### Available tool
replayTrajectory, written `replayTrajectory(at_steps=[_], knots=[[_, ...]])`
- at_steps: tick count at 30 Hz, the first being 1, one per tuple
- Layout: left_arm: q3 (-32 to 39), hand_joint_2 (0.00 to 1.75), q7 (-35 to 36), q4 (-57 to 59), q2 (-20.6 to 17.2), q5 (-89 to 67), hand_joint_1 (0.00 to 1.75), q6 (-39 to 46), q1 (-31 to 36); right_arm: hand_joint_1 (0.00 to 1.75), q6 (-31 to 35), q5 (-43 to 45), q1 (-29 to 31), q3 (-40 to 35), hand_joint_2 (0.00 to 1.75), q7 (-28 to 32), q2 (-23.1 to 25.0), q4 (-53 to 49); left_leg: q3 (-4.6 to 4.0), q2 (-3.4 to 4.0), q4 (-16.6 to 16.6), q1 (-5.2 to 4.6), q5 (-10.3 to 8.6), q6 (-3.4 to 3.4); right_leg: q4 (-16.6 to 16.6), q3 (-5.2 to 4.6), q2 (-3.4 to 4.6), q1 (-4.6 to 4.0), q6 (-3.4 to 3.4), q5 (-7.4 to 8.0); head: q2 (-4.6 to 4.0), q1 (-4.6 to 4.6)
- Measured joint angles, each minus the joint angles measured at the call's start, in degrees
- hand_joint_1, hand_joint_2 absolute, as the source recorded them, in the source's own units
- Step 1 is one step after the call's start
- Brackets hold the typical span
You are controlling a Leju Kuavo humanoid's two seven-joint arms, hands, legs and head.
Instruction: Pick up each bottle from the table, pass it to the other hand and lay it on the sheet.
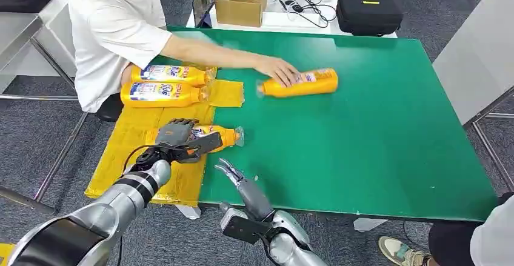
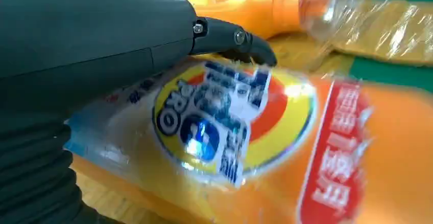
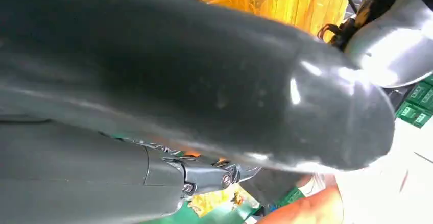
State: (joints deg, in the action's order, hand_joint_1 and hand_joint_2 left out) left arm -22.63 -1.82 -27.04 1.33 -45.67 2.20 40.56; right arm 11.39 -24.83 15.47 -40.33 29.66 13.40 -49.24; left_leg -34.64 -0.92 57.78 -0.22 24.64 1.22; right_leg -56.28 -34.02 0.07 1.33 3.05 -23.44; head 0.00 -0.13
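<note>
Right hand: hanging open, I'm holding nothing.
Left hand: open over the bottle, at its smooth, probably slippery middle.

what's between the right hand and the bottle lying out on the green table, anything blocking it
No object lies on the green table between the right hand and the bottle. But a person's hand rests on that bottle, so reaching now would meet it. The left hand is on another bottle at the yellow sheet.
</note>
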Motion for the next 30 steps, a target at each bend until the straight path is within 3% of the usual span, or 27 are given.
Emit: replayTrajectory(at_steps=[5, 11, 12, 24, 25, 30], knots=[[1.05, 0.0, -13.14, -6.02, -1.31, 12.89, 0.0, -14.93, -2.84, 0.0, 0.22, 0.15, -0.02, 0.02, 0.0, 0.74, 0.0, 0.92, 0.16, -0.15, -0.03, -0.01, 0.01, -0.01, 0.01, 0.24, -0.03, 0.01, -0.02, -0.04, 0.0, 0.02], [0.81, 0.0, -16.39, -18.5, -3.76, 26.62, 0.0, -16.49, -10.84, 0.0, 0.68, 0.17, 0.11, 0.02, 0.0, 1.64, -0.02, 2.34, 0.22, -0.07, -0.03, -0.01, 0.01, -0.01, 0.03, 0.23, -0.01, 0.01, -0.03, -0.03, 0.0, 0.02], [1.05, 1.75, -16.8, -21.06, -3.85, 28.92, 0.0, -14.43, -12.46, 0.0, 0.7, 0.15, 0.18, 0.02, 0.0, 1.64, -0.02, 2.38, 0.22, -0.03, -0.03, -0.01, 0.01, -0.01, 0.03, 0.2, 0.0, 0.01, -0.03, -0.02, 0.0, 0.02], [6.43, 1.75, -21.28, -42.9, -3.11, 40.59, 0.0, -3.99, -22.53, 0.0, 1.31, -1.28, -0.16, 0.02, 0.0, 0.7, -0.87, 2.67, -0.04, 0.01, -0.02, 0.0, 0.02, -0.02, 0.02, -0.07, 0.02, -0.01, -0.03, -0.03, 0.0, 0.02], [6.98, 1.75, -21.52, -44.16, -2.99, 41.26, 0.0, -3.6, -23.21, 0.0, 2.06, -2.48, -0.16, 0.0, 1.75, 0.08, -0.98, 2.67, -0.05, 0.03, -0.02, 0.0, 0.02, -0.02, 0.02, -0.08, 0.02, -0.01, -0.03, -0.03, 0.0, 0.0], [9.69, 1.75, -21.7, -53.23, -1.79, 46.59, 0.0, -2.09, -28.45, 0.0, 6.13, -9.74, -0.65, -0.3, 1.75, -5.87, -4.22, 1.16, -0.05, 0.01, -0.02, -0.02, 0.03, -0.01, 0.06, -0.06, 0.02, 0.01, -0.03, -0.03, 0.0, 0.02]])
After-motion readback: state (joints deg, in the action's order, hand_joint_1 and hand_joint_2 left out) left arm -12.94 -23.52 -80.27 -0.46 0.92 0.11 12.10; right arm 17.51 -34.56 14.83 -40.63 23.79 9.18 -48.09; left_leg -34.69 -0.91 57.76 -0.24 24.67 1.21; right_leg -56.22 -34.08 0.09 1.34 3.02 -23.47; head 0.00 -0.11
